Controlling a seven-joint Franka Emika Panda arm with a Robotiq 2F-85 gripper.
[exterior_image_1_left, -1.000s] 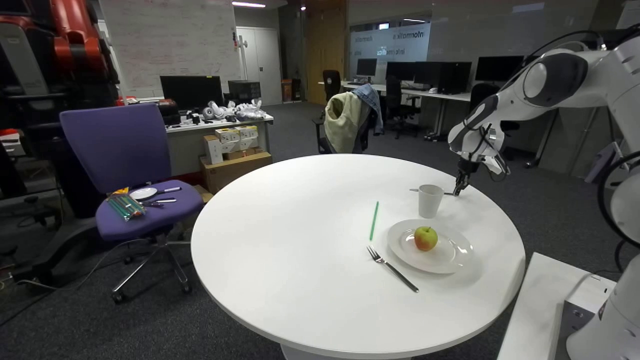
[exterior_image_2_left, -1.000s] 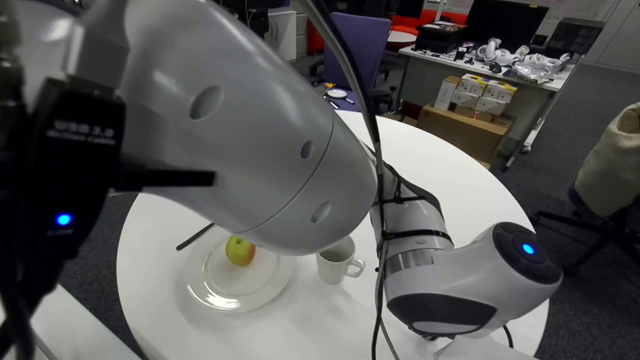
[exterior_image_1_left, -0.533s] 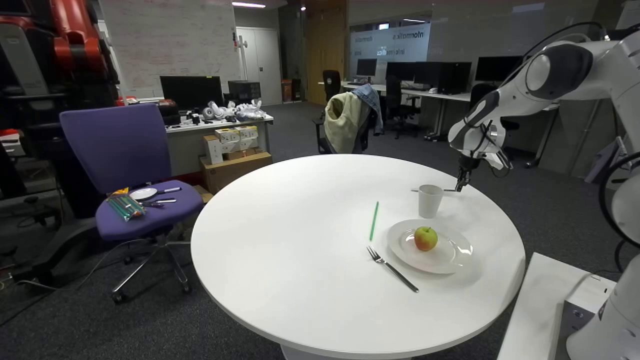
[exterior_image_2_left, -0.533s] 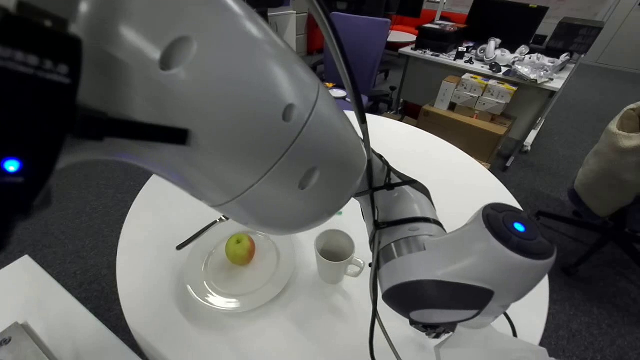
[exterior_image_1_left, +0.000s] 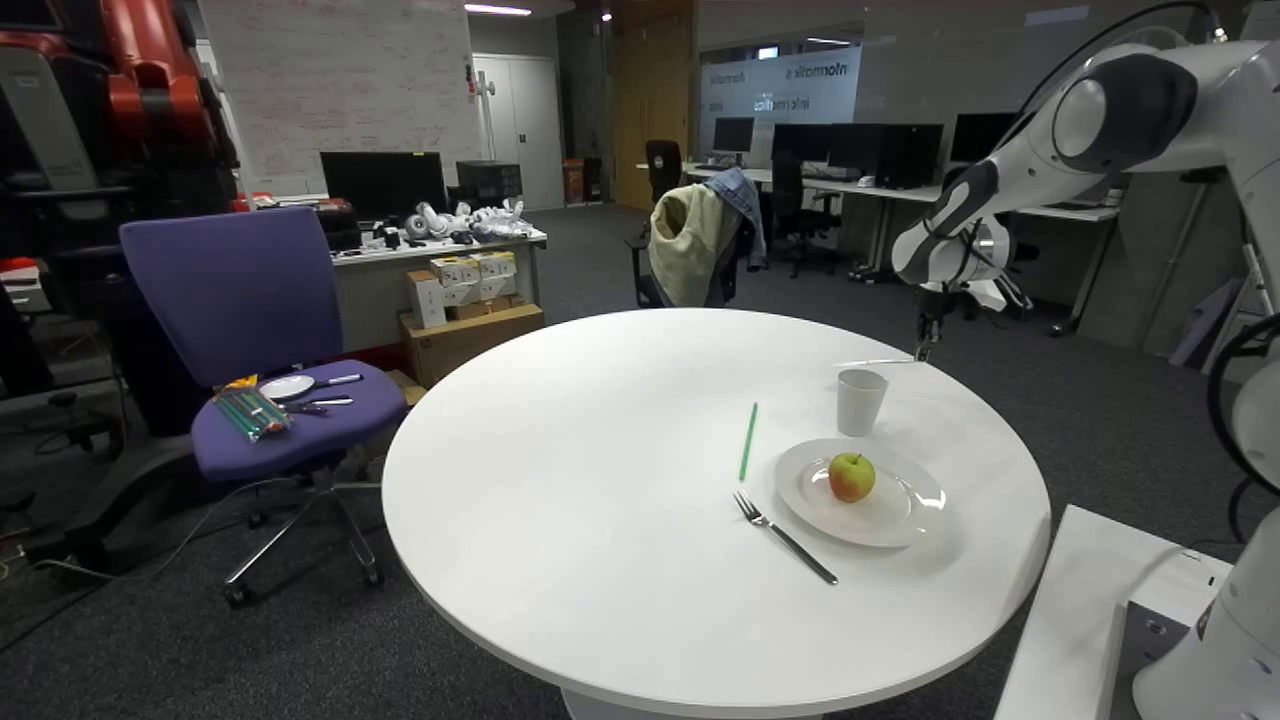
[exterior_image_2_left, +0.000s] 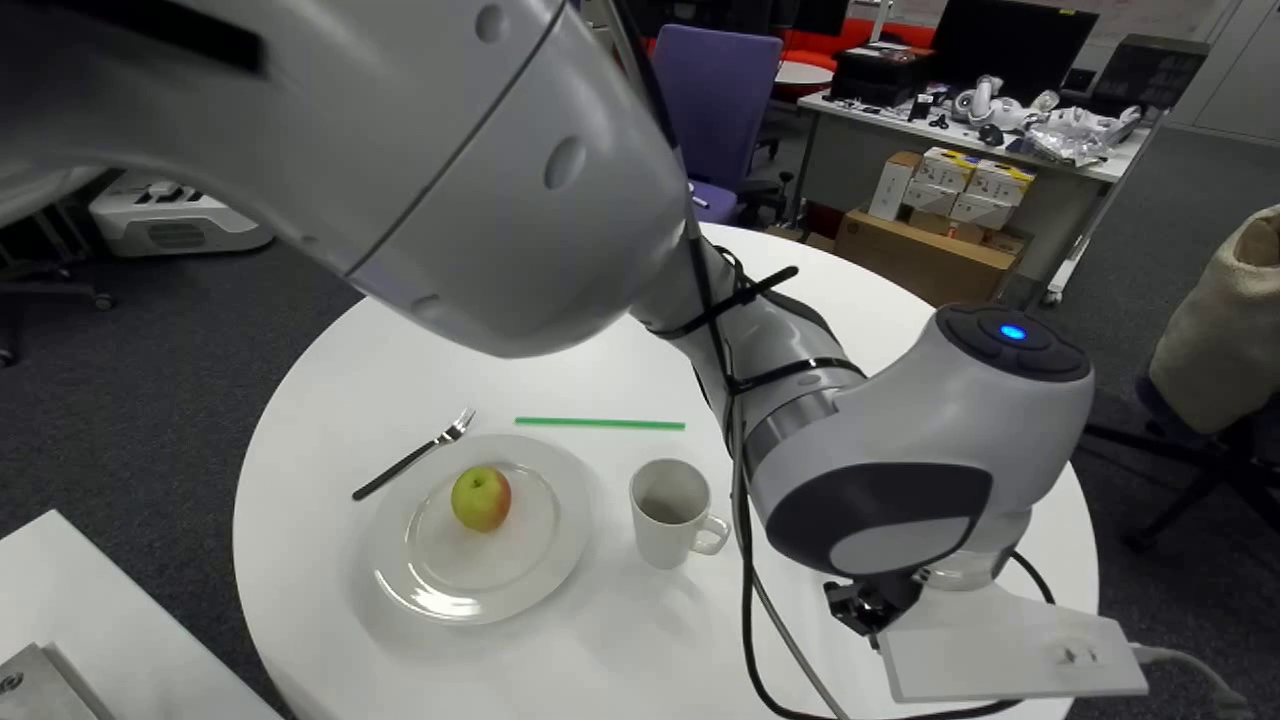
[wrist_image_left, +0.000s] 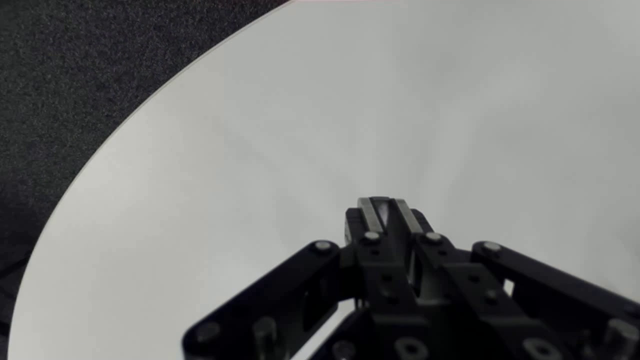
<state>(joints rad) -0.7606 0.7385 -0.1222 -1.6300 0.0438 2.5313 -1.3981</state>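
Utensil (exterior_image_1_left: 877, 361) now higher, between fingers (wrist_image_left: 370, 215)

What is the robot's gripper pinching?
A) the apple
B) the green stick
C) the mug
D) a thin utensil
D: in an exterior view the thin utensil sticks out sideways from the gripper, while the apple sits on the plate, and the mug and green stick rest on the table.
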